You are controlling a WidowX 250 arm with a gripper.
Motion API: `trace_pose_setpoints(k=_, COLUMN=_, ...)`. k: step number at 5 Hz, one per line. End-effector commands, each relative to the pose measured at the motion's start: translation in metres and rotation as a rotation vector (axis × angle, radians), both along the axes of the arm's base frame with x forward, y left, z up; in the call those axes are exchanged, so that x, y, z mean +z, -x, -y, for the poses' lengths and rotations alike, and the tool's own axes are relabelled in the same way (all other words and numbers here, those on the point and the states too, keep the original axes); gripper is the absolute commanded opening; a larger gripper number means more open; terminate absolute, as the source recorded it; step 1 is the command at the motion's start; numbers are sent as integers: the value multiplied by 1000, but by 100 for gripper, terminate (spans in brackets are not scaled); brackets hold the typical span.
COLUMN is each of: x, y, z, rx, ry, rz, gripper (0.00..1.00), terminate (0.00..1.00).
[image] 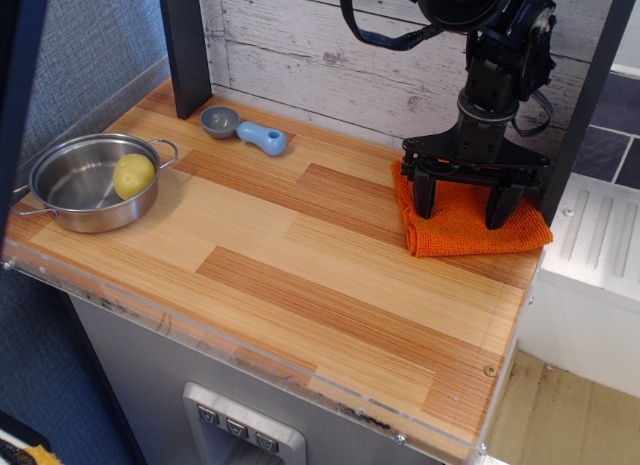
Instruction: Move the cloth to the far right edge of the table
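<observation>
Orange cloth (467, 226): it lies flat on the table, at the far right side, near the back wall. Its right corner reaches the table's right edge. It looks bumpy, like knitting.
Table (300, 275): light brown wood with darker striped boards. A clear plastic rim runs along the front and right sides. The base below is grey.
Claw (463, 200): black, pointing straight down over the cloth. Its two fingers are spread wide apart, one at the left part of the cloth and one at the right part. The tips are down at the cloth, but I cannot tell if they press on it. Nothing is held between them.
Arm (497, 55): black, with a black cable looping at the top. It comes down from the top right of the view.
Pot (85, 183): shiny steel with two handles. It sits at the left front of the table, well apart from the cloth.
Yellow ball (134, 175): round, maybe a lemon. It rests inside the pot, at the right side.
Scoop (243, 130): a grey bowl with a blue handle. It lies at the back of the table, near the wall.
Post (185, 47): dark and upright, at the back left corner.
Wall (330, 45): white wood planks behind the table.
</observation>
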State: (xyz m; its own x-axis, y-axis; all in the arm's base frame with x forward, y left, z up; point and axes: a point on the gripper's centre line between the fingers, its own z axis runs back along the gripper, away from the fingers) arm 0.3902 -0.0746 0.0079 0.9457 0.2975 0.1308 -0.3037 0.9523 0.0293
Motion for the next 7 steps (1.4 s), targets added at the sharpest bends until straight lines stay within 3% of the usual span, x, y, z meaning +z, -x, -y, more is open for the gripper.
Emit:
trace_pose_setpoints(k=1, x=43, y=7, z=-8, rx=62, ry=34, rz=38, gripper=100, terminate=0)
trace_pose_setpoints(k=3, x=66, y=16, z=-4, rx=83, ry=68, rz=65, gripper=100, terminate=0)
trace_pose_setpoints(k=5, x=109, y=34, z=-9, rx=75, ry=84, rz=179, gripper=100, terminate=0)
trace_pose_setpoints(k=7, x=109, y=34, z=-9, rx=75, ry=84, rz=179, gripper=100, terminate=0)
